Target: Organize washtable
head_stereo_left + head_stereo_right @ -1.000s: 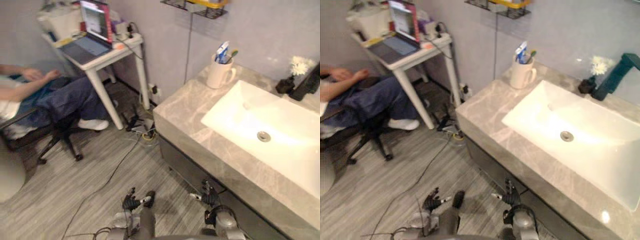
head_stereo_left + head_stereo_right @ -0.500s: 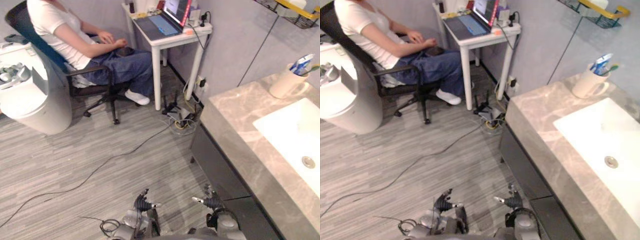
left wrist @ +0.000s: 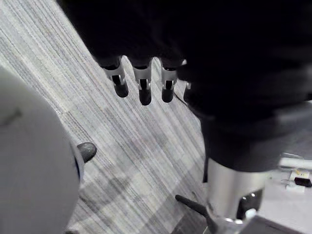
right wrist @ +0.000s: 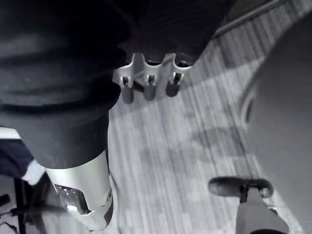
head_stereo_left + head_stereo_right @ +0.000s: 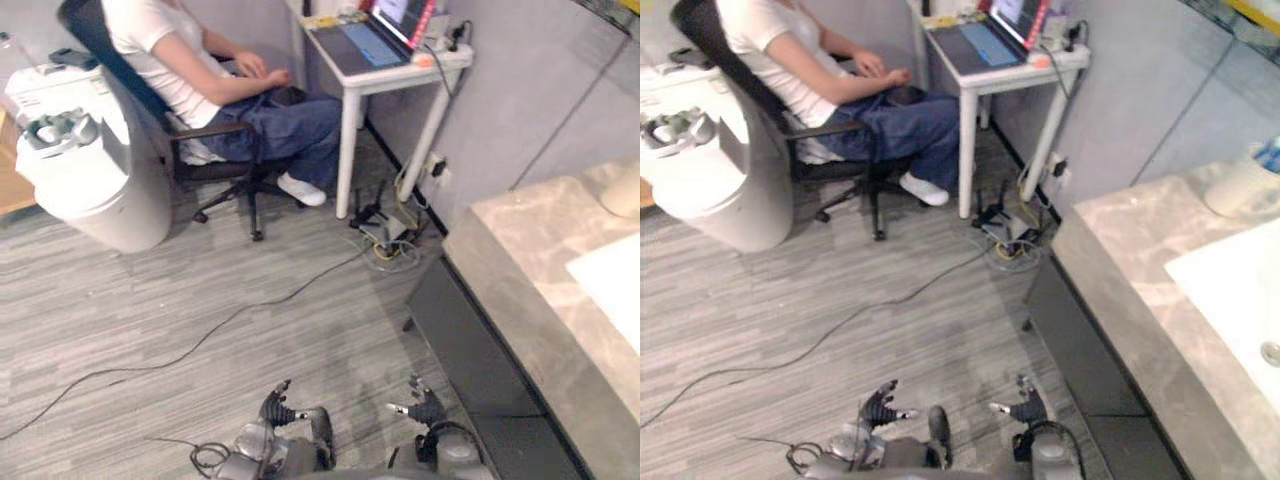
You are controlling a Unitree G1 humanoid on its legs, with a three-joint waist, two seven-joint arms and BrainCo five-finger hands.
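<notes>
Both the left hand [image 5: 278, 408] and the right hand [image 5: 425, 410] hang low over the floor [image 5: 200, 290], fingers loose, holding nothing. The washtable [image 5: 510, 260] lies off to the robot's right with its cup [image 5: 1245, 185]; better to face it squarely before reaching.

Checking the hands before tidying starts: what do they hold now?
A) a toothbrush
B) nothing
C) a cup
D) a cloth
B: the left hand and right hand hang over the floor, fingers relaxed, with nothing in them.
</notes>
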